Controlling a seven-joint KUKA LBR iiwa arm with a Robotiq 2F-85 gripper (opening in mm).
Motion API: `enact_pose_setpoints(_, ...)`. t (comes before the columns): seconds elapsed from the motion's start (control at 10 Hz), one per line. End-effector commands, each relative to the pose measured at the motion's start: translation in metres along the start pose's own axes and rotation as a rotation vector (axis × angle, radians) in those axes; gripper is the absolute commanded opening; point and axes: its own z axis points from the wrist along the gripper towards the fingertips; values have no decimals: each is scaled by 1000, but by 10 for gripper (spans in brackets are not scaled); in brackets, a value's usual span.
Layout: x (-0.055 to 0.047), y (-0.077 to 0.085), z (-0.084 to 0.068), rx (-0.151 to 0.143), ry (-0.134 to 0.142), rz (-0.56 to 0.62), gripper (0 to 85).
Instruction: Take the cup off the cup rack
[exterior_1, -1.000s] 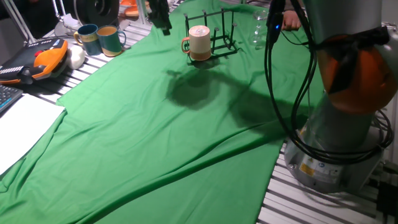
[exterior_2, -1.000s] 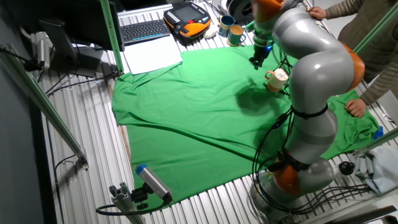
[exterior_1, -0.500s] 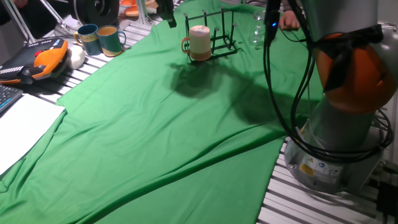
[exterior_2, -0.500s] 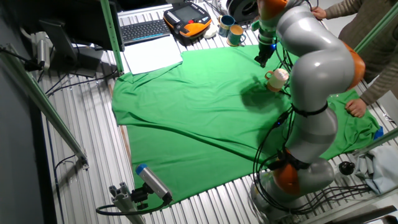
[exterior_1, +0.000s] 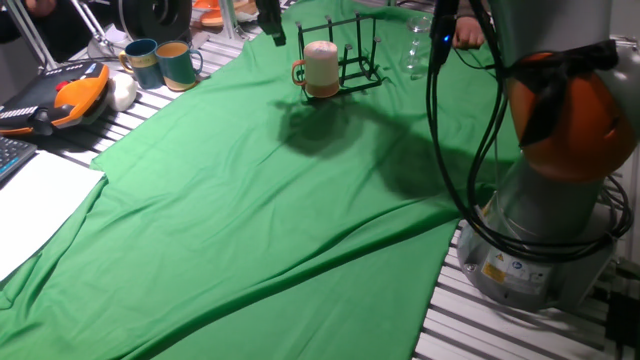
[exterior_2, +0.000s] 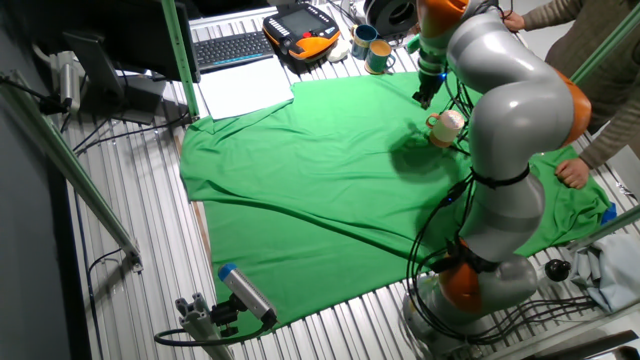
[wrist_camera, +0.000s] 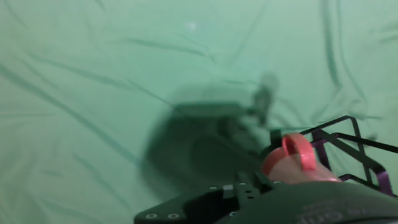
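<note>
The cup (exterior_1: 321, 66) sits on the cup rack (exterior_1: 355, 62); the gripper (exterior_1: 268, 22) hovers beside — cropped, its jaw state unreadable.

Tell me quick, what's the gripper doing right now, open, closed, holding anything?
Gripper: cannot tell whether open or closed; it holds nothing and is beside the cup on the cup rack.

Robot arm reaching across the table, gripper raised.
The gripper (exterior_1: 271, 22) points downward, empty; its finger spacing cannot be made out.
</note>
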Motion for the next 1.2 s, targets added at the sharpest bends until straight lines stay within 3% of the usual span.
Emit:
enact_pose_setpoints(0.0, 4, -13, 6, 9, -12, 1, 340)
enact_pose_setpoints(0.2, 8, -44, 18, 1, -17, -1, 340)
enact_pose_setpoints(0.4, 1, -64, 38, -29, -18, -4, 340)
enact_pose_setpoints(0.6, -4, -65, 54, -36, -26, -6, 340)
enact_pose_setpoints(0.7, -4, -60, 54, -37, -21, 4, 340)
enact_pose_setpoints(0.8, -3, -54, 54, -24, -27, 11, 510)
enact_pose_setpoints(1.1, 1, -58, 69, -30, -40, 7, 510)
